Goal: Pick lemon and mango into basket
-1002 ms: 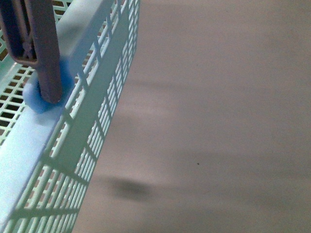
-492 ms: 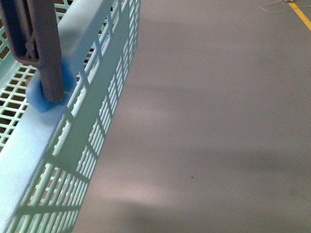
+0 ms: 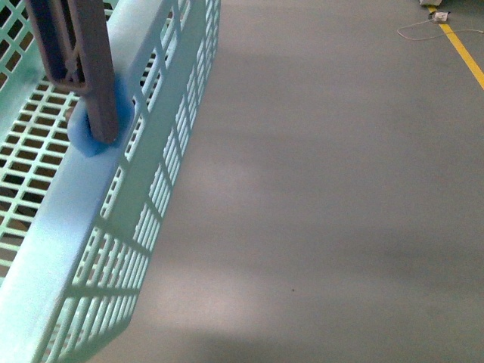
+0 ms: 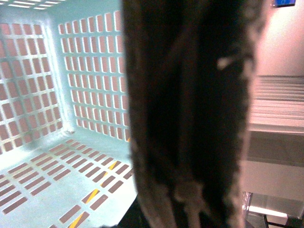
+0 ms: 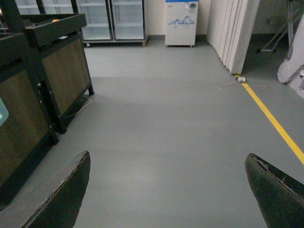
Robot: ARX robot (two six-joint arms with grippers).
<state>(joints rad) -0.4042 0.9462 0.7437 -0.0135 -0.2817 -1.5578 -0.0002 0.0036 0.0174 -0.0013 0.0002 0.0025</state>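
Careful, your right pincer (image 5: 167, 161) hangs spread and empty, the left pincer unreadable, and with no lemon or mango in sight a blind grab could miss the basket (image 3: 83, 204).

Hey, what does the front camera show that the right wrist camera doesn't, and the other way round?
Only the front view shows the basket, close up on its left side, with its handle standing at the rim. Only the right wrist view shows the right gripper, its fingers wide apart with nothing between them, plus dark wooden stands and glass-door fridges at the far wall. Both show the bare grey floor and a yellow line painted on it.
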